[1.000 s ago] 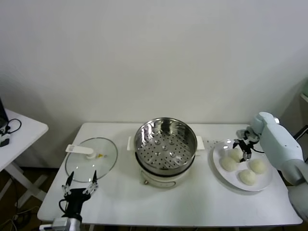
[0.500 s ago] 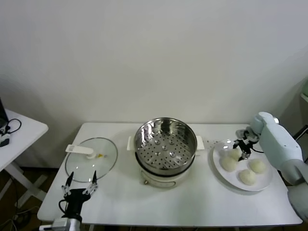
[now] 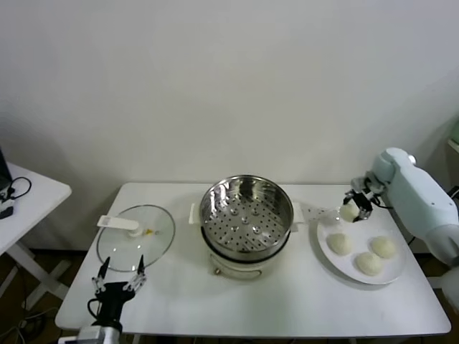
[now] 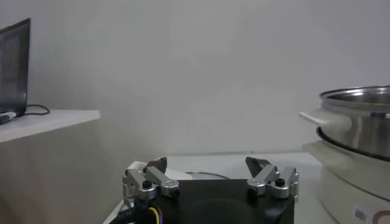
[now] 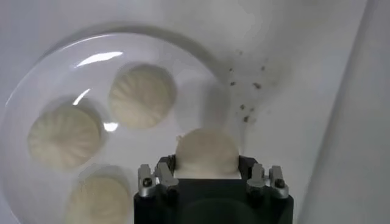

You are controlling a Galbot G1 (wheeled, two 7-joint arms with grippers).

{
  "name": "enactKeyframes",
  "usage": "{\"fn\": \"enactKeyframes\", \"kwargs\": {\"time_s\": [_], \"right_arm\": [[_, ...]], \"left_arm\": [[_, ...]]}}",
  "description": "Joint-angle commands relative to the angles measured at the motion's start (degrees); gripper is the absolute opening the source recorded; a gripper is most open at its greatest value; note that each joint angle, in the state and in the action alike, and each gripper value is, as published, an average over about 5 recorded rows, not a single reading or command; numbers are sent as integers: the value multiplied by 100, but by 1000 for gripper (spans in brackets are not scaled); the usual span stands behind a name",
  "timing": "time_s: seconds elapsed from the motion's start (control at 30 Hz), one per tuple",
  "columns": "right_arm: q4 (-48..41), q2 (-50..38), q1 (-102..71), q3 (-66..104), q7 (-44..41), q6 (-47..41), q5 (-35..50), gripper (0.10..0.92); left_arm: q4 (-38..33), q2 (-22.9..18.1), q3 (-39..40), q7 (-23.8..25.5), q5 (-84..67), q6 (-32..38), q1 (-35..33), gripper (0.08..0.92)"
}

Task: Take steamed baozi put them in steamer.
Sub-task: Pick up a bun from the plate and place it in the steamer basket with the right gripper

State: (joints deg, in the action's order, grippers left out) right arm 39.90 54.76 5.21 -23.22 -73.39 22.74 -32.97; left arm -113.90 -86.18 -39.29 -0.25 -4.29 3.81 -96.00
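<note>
Right gripper: the right gripper (image 3: 353, 204) is held above the far edge of the plate (image 3: 396, 270), lifted clear of it, with its fingers clamped on one steamed baozi (image 3: 349, 212).
Held bun, wrist view: the same bun (image 5: 206, 152) is seen pinched between the fingers, with the plate (image 5: 36, 91) below.
Remaining buns: three more baozi (image 3: 339, 244) (image 3: 383, 247) (image 3: 370, 264) are left lying on the plate, close together.
Steamer: the steamer (image 3: 246, 223) is set at the middle of the white table (image 3: 301, 301), left of the plate, with its perforated tray bare.
Glass lid: a glass lid (image 3: 135, 237) is laid flat on the table, left of the steamer.
Left gripper: the left gripper (image 3: 119, 278) is parked low at the table's near left edge, its fingers spread apart and nothing held.
</note>
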Motion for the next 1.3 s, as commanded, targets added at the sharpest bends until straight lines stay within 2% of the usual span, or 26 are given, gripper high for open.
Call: {"fn": "enactKeyframes", "kwargs": {"time_s": [0.03, 0.23, 0.6, 1.0, 1.3], "right_arm": [[721, -83, 911, -796, -86, 440, 385, 672], [1830, -38, 1606, -1516, -113, 454, 944, 680], [3162, 571, 1954, -2155, -156, 537, 953, 687], [3200, 1280, 1230, -2173, -123, 858, -131, 687], [3263, 1296, 799, -2245, -144, 815, -264, 687]], "left_arm": [[-10, 5, -1, 4, -2, -5, -3, 823], [-1, 10, 23, 5, 12, -34, 46, 823], [-44, 24, 22, 1, 25, -72, 49, 823], [-144, -1, 12, -11, 21, -125, 18, 823], [-158, -4, -15, -17, 25, -137, 15, 823]]}}
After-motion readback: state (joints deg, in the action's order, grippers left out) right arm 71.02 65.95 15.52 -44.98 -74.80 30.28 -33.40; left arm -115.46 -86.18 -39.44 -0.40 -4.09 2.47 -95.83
